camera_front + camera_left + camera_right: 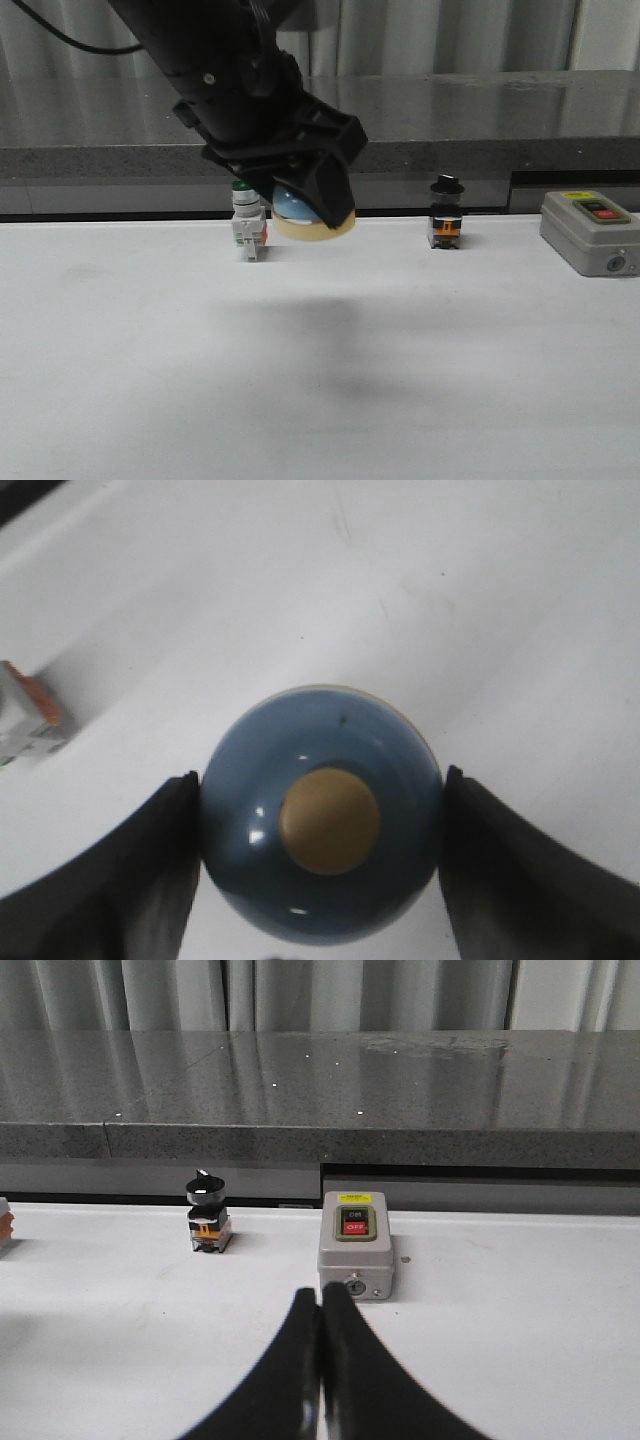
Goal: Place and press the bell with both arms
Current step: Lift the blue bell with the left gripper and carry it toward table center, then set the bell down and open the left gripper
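Two fingers (130,880) of the left gripper (300,200) are clamping the bell (320,815), holding it above the white table (400,350) beside a green-capped switch (247,222). The right gripper (321,1305) is pinching closed on nothing, near the grey box (356,1245).

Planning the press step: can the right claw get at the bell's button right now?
Probably not yet. The bell is held off the table in the left claw, whose bulk sits right above the button. The right claw, shut, is over by the grey box.
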